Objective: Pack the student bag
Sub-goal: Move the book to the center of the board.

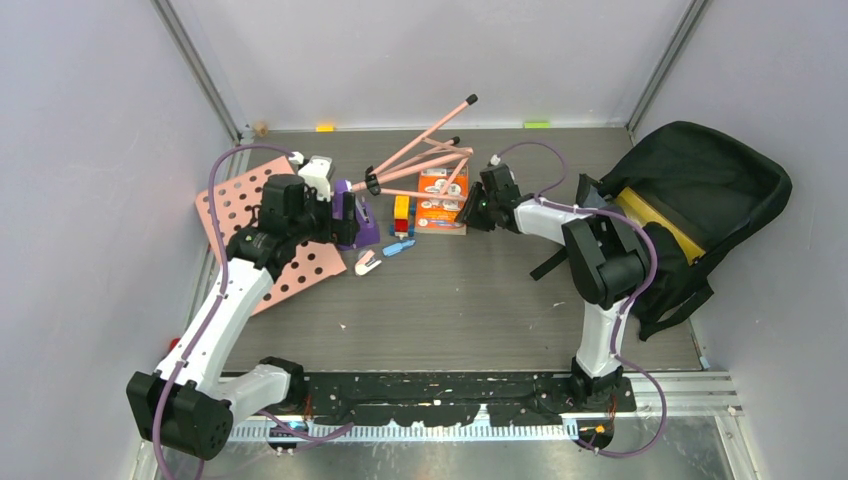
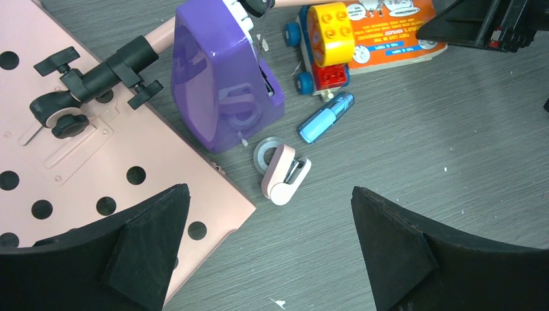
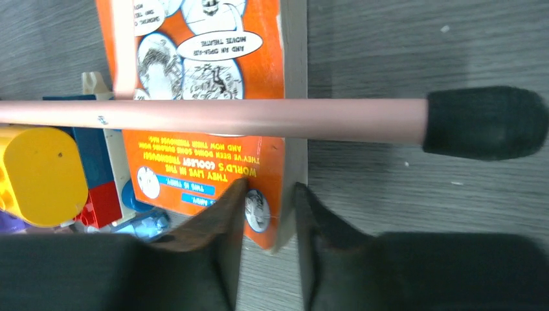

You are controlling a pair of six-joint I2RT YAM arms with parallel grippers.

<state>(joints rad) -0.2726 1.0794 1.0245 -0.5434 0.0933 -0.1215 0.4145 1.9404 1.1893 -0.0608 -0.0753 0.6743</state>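
The student bag (image 1: 705, 185) lies open at the far right of the table, with a yellow item (image 1: 657, 222) inside it. My right gripper (image 1: 468, 212) (image 3: 270, 194) is at the near right corner of an orange comic book (image 1: 442, 200) (image 3: 207, 58). One finger rests on the cover and the other presses the page edge, as it closes on that corner. A pink tripod leg (image 3: 259, 116) crosses over the book. My left gripper (image 1: 348, 222) (image 2: 270, 193) hovers open above a pink stapler, holding nothing.
A pink tripod (image 1: 420, 155) lies across the book's far side. A purple holder (image 2: 220, 84), a block toy car (image 2: 327, 45) and a blue marker (image 2: 325, 116) cluster left of the book. A pink pegboard (image 1: 265, 235) lies at the left. Grey walls close in on three sides.
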